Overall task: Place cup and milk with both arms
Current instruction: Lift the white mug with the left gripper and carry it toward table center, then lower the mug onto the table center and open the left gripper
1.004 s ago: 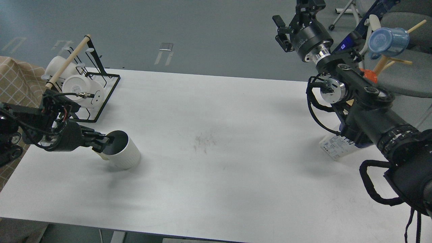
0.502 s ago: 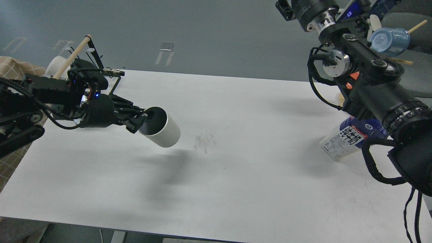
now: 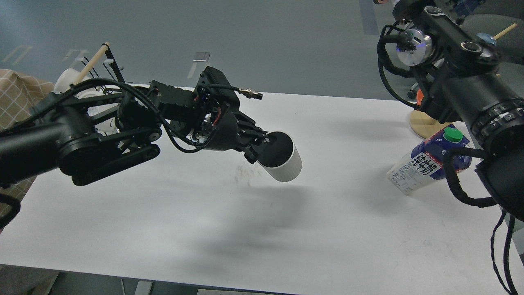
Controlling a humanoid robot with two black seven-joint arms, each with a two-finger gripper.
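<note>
Head view is showing the left gripper [image 3: 262, 150] hanging out over the middle of the white table [image 3: 311, 229], jaws clamped on the rim of a white cup [image 3: 281, 157]. One finger is sitting inside the dark mouth and the other outside it. The cup is riding tilted, mouth facing up and toward the left edge, and it's clear of the tabletop, throwing a soft shadow underneath.

The milk carton [image 3: 425, 164] is sitting near the right edge of the table, standing upright, green cap [image 3: 452, 134] on top and blue-and-white label facing the camera. The right arm [image 3: 470, 94] is crossing above it, but its far end is running out of the top of the shot, so I can't see that gripper at all.

Over by the far left corner a black wire rack [image 3: 107, 65] with a wooden rod [image 3: 95, 59] is holding some white dishes, mostly hidden behind the left arm. A round wooden base [image 3: 423, 123] is sitting at the far right corner.
</note>
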